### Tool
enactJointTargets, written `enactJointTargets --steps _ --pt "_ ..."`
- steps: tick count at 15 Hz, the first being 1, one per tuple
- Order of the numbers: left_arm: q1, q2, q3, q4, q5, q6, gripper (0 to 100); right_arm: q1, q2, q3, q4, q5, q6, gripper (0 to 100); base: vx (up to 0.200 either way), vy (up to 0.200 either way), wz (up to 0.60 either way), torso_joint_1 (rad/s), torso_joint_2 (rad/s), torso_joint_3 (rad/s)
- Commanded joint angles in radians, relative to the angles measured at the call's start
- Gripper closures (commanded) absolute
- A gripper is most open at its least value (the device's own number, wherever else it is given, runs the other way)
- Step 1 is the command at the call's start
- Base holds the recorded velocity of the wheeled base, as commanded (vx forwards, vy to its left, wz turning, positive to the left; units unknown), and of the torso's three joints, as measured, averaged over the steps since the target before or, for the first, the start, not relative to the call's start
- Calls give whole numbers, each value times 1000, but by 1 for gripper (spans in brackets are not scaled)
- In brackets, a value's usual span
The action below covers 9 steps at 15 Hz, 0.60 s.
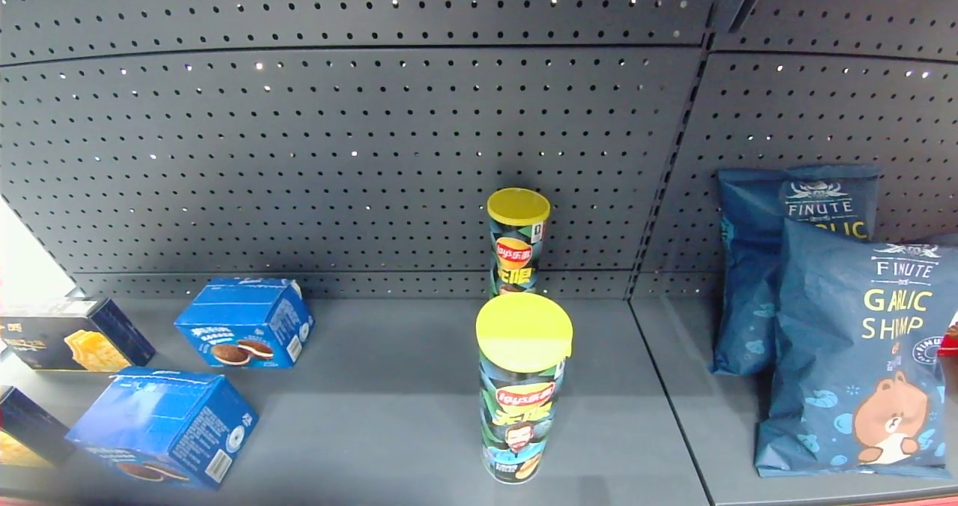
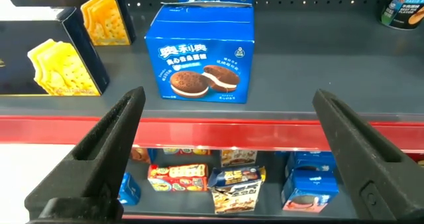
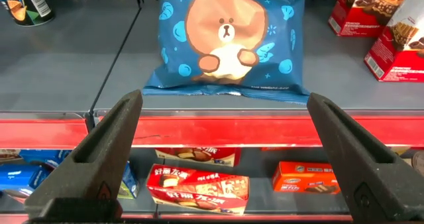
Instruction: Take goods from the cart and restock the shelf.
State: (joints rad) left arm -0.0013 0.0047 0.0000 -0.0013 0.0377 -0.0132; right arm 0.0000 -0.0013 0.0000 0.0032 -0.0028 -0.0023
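Two tall chip cans with yellow lids stand upright mid-shelf, one point(image 1: 522, 386) near the front and one point(image 1: 517, 240) behind it by the pegboard. My left gripper point(image 2: 228, 98) is open and holds nothing; it hangs in front of the shelf's red edge point(image 2: 212, 132), facing a blue cookie box point(image 2: 204, 54). My right gripper point(image 3: 225, 98) is also open with nothing in it, level with the red edge point(image 3: 218, 130) and facing a blue snack bag with a bear point(image 3: 228, 42).
Blue cookie boxes point(image 1: 247, 322) point(image 1: 166, 426) and dark cracker boxes point(image 1: 75, 334) fill the shelf's left. Two blue snack bags point(image 1: 861, 356) point(image 1: 771, 251) lean at the right. Red boxes point(image 3: 391, 28) sit beyond the bag. The lower shelf holds more goods point(image 2: 232, 184) point(image 3: 199, 184).
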Motion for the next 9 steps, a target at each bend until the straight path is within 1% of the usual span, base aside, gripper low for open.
enactJointTargets --steps 1,9 --pt "0 1 0 0 1 -1 0 0 1 0 0 0 -1 0 0 0 0 0 0 0" --pt "0 1 0 0 -1 -1 0 0 1 0 0 0 -1 0 0 0 0 0 0 0"
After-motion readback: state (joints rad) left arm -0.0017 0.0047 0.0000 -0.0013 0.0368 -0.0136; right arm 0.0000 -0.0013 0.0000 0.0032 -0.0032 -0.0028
